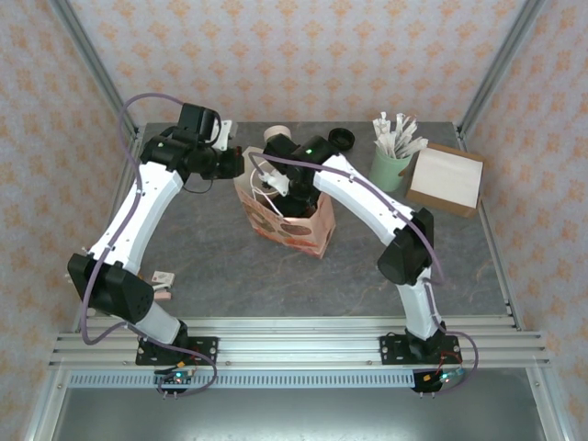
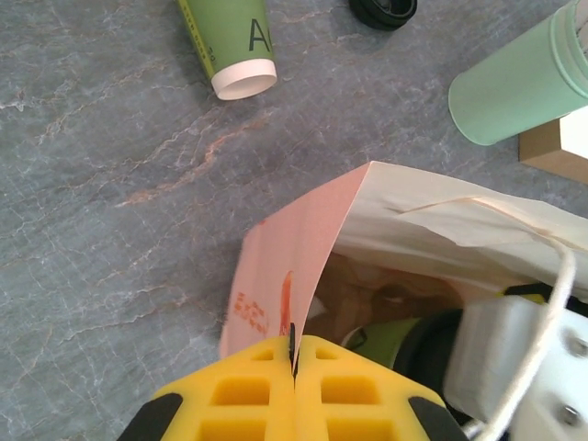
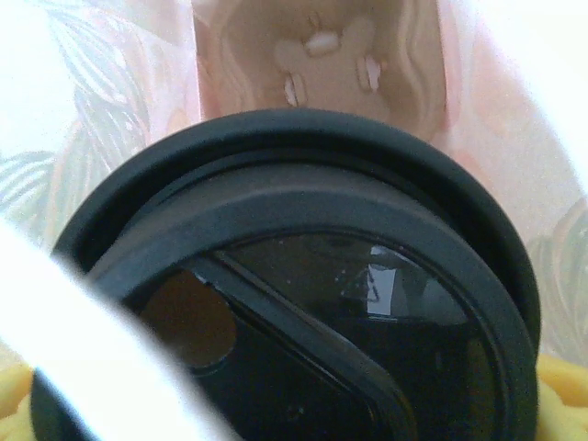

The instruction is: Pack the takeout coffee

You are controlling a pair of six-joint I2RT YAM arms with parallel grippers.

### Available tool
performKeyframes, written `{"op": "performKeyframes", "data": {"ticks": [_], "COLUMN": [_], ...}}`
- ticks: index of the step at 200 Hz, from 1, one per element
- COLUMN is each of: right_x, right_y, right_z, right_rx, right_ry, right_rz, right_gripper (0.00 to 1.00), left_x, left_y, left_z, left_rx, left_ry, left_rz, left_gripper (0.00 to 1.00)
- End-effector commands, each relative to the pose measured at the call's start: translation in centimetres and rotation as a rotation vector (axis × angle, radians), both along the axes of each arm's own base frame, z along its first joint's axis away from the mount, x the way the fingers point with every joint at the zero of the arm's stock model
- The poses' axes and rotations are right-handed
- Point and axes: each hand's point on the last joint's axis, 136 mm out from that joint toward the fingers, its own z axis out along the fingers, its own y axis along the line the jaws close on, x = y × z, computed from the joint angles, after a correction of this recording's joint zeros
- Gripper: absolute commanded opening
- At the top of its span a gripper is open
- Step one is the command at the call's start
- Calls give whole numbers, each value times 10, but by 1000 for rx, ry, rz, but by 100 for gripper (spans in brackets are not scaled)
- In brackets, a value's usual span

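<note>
My left gripper (image 2: 294, 354) had its jaws together, pinched on the left rim of the paper bag (image 2: 303, 239) to spread its mouth. I judged it best to hold that lip taut and unmoved. My right gripper (image 1: 273, 181) was clamped around the lidded coffee cup (image 3: 303, 303) inside the bag. The bag floor showed beyond the lid, so the cup was probably not seated. Plan: lower it straight and release only on contact. The left arm reached far, its wrist turned right. The right arm arched left over the bag.

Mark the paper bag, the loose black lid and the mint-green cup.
paper bag (image 2: 294, 248), left wrist view, pink outer wall.
loose black lid (image 1: 342, 139), top external view, its middle.
mint-green cup (image 2: 514, 87), left wrist view, side wall.
</note>
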Motion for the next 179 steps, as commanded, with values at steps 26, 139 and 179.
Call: {"op": "performKeyframes", "data": {"ticks": [26, 139, 179], "right_x": [3, 55, 49], "right_y": [-15, 32, 21], "right_z": [16, -22, -70], "right_rx": [3, 142, 81], "right_ry": [-19, -137, -86], "right_rz": [5, -85, -117], "right_gripper": [33, 33, 33], "left_x": [4, 7, 11], "left_y": [-6, -60, -57], "left_z": [8, 11, 9], "left_rx": [12, -87, -90], "left_ry": [-22, -16, -13], "left_rz": [-41, -144, -101], "left_gripper": [0, 0, 0]}}
